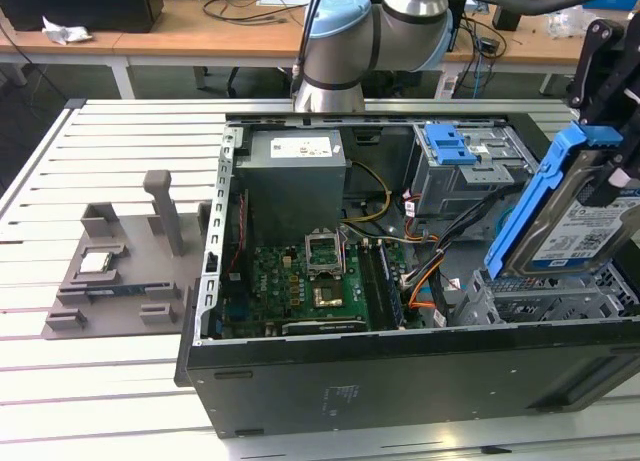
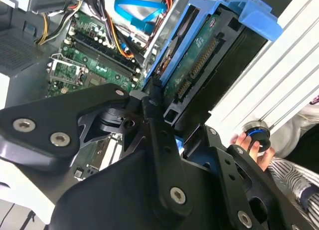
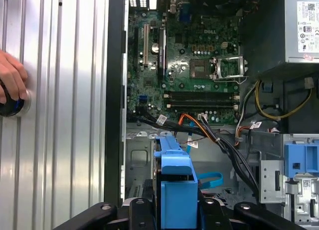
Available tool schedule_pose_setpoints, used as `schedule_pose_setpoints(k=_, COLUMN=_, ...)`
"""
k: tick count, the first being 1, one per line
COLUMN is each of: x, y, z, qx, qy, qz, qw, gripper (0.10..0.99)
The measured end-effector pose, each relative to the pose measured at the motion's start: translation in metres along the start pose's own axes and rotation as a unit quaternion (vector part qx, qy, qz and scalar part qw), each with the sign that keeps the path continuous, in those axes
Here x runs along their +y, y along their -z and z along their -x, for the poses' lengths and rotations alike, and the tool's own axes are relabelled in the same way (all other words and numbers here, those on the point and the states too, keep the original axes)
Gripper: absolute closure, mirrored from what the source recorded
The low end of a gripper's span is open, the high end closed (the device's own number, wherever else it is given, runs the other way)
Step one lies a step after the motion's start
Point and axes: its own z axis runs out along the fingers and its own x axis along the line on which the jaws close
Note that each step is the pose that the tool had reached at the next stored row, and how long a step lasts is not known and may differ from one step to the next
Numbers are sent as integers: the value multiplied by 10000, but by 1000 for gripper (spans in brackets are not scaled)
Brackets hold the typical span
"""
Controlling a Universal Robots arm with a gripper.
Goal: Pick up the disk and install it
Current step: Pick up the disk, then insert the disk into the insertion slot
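A: gripper state?

B: The gripper is clamped on the disk. In both wrist views the black fingers sit on either side of its blue frame and pinch it at the upper end.

A: where's the disk?

B: On the exterior view's right, at the right end of the open computer case. It's held steeply tilted, label side towards the near side. It hangs over the grey metal cage in the case's near right corner. Its lower edge is down at the cage top, and I can't tell if they touch.

A: underside?

B: The second wrist view shows the disk's green circuit board and a connector row.

A: rest of the case?

B: It lies on its side, open, on the slatted metal table.
- The green motherboard is in the middle.
- The grey power supply is at the far side.
- The drive bay with the blue top is far right, just beyond the disk.
- Orange and black cables run between the motherboard and the cage.
- The arm stands at the far edge of the table.

A: anything else on the table?

B: A grey fixture tray on the exterior view's left, just beside the case. There's a small square chip in it.

A: people?

B: A hand rests on the table outside the case wall, fingers on a round black-and-blue knob. A striped sleeve shows in the second wrist view.
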Motion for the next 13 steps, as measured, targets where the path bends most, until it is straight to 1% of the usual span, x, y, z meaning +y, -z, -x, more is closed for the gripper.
schedule_pose_setpoints(k=13, x=-4, y=-1, z=-1, qx=2, qy=-2, qz=0, qw=10000, gripper=722)
